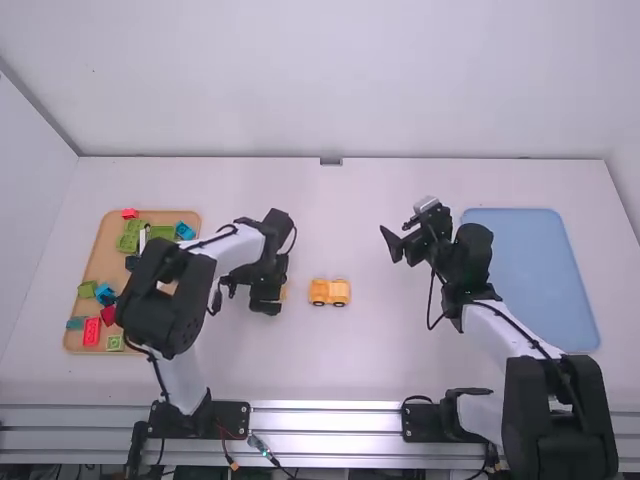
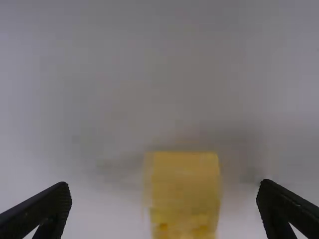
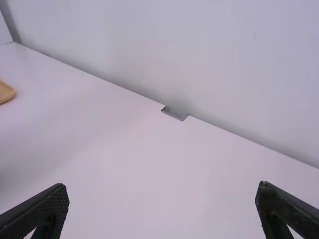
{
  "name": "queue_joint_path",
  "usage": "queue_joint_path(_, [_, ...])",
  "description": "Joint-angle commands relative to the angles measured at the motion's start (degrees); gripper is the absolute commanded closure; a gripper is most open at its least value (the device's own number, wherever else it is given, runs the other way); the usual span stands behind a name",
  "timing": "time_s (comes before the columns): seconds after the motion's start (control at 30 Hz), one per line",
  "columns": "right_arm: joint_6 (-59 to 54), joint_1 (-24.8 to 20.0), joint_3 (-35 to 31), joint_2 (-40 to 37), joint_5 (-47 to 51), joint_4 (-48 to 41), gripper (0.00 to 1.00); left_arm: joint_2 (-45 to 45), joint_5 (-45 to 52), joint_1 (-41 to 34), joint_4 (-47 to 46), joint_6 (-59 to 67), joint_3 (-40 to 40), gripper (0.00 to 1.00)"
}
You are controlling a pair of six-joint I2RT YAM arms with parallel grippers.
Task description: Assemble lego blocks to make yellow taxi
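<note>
My left gripper (image 1: 268, 300) is low over the table, just left of the orange-yellow wheeled block assembly (image 1: 329, 292). A bit of yellow block (image 1: 283, 292) peeks out beside it. In the left wrist view the yellow block (image 2: 184, 194) lies between the spread fingers of my left gripper (image 2: 164, 206), touching neither. My right gripper (image 1: 391, 245) hangs over the table right of the middle, open and holding nothing; the right wrist view has the right gripper (image 3: 162, 209) with its fingers wide apart.
A wooden tray (image 1: 98, 262) with several green, red and blue blocks stands at the left, partly under the left arm. A blue tray (image 1: 530, 270) lies at the right, beside the right arm. A wall (image 1: 340, 80) rises behind the table's far edge.
</note>
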Motion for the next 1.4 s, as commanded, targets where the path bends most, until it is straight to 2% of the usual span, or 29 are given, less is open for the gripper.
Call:
queue_joint_path(0.0, [0.3, 0.0, -0.4, 0.2, -0.3, 0.2, 0.01, 0.5, 0.0, 1.1, -4.0, 7.9, 5.4, 0.01])
queue_joint_path(0.07, [0.3, 0.0, -0.4, 0.2, -0.3, 0.2, 0.01, 0.5, -0.1, 1.5, -8.1, 12.8, 9.2, 0.01])
queue_joint_path(0.17, [0.3, 0.0, -0.4, 0.2, -0.3, 0.2, 0.01, 0.5, -1.4, 2.3, -14.2, 27.5, 16.5, 0.01])
queue_joint_path(0.23, [0.3, 0.0, -0.4, 0.2, -0.3, 0.2, 0.01, 0.5, -8.0, 2.5, -16.6, 57.2, 22.7, 0.03])
queue_joint_path(0.3, [0.3, 0.0, -0.4, 0.2, -0.3, 0.3, 0.01, 0.5, -9.0, 2.5, -16.1, 72.1, 25.5, 0.13])
queue_joint_path(0.33, [0.3, 0.0, -0.4, 0.2, -0.3, 0.4, 0.01, 0.5, -9.0, 2.5, -16.5, 80.0, 26.7, 0.01])
queue_joint_path(0.37, [0.3, 0.0, -0.4, 0.2, -0.3, 0.4, 0.01, 0.5, -9.3, 2.1, -16.7, 90.9, 28.5, 0.01])
queue_joint_path(0.43, [0.3, 0.0, -0.4, 0.2, -0.2, 0.4, 0.01, 0.5, -9.7, 2.0, -16.3, 95.9, 28.9, 0.01])
queue_joint_path(0.5, [-0.2, 0.0, -0.4, 0.2, -0.1, 0.4, 0.01, 0.5, -11.6, 2.3, -14.2, 111.7, 29.3, 0.01])
queue_joint_path(0.57, [-0.3, 0.0, -0.4, 0.2, -0.1, 0.4, 0.01, 0.5, -12.6, 2.1, -14.2, 117.3, 29.3, 0.01])
queue_joint_path(0.67, [-0.3, 0.0, -0.4, 0.2, -0.4, 0.4, 0.01, 0.5, -19.6, 2.6, -11.8, 120.4, 28.9, 0.01])
queue_joint_path(0.7, [0.1, 0.1, -0.4, 0.2, -0.6, 0.4, 0.01, 0.5, -19.3, 2.7, -11.0, 126.2, 28.5, 0.01])
queue_joint_path(0.77, [0.3, 0.1, -0.4, 0.2, -0.6, 0.6, 0.01, 0.5, -14.1, 3.1, -10.9, 136.8, 27.7, 0.01])
queue_joint_path(0.83, [0.3, 0.1, -0.4, 0.2, -0.5, 0.6, 0.01, 0.5, -2.1, 4.9, -11.1, 149.8, 26.7, 0.01])
queue_joint_path(0.87, [0.3, 0.1, -0.4, 0.2, -0.6, 0.6, 0.01, 0.5, 7.3, 6.7, -12.5, 160.3, 25.7, 0.01])
queue_joint_path(0.93, [0.3, 0.1, -0.4, 0.2, -1.3, 0.4, 0.01, 0.5, 15.9, 8.7, -15.1, 171.1, 24.7, 0.01])
queue_joint_path(0.97, [0.3, 0.1, -0.4, 0.2, -2.5, 0.4, 0.01, 0.5, 24.0, 11.0, -17.7, 183.5, 23.0, 0.01])
queue_joint_path(1.0, [0.3, 0.1, -0.4, 0.2, -2.9, 0.4, 0.01, 0.5, 26.0, 11.6, -18.0, 186.2, 22.4, 0.01])
queue_joint_path(1.07, [0.3, 0.0, -0.4, 0.2, -6.2, 0.4, 0.01, 0.7, 38.9, 15.7, -17.0, 202.0, 16.9, 0.01])
queue_joint_path(1.1, [0.3, 0.0, -0.4, 0.2, -6.4, 0.4, 0.01, 0.7, 39.5, 15.9, -16.8, 202.8, 16.5, 0.01])
queue_joint_path(1.23, [0.3, 0.3, -0.4, 0.2, -8.2, 0.4, 0.01, 1.2, 51.3, 20.5, -6.2, 211.9, 3.3, 0.01])
queue_joint_path(1.37, [0.3, 1.3, -0.4, 0.2, -8.2, 0.4, 0.01, 1.8, 54.8, 21.7, 3.3, 211.3, -5.2, 0.01])
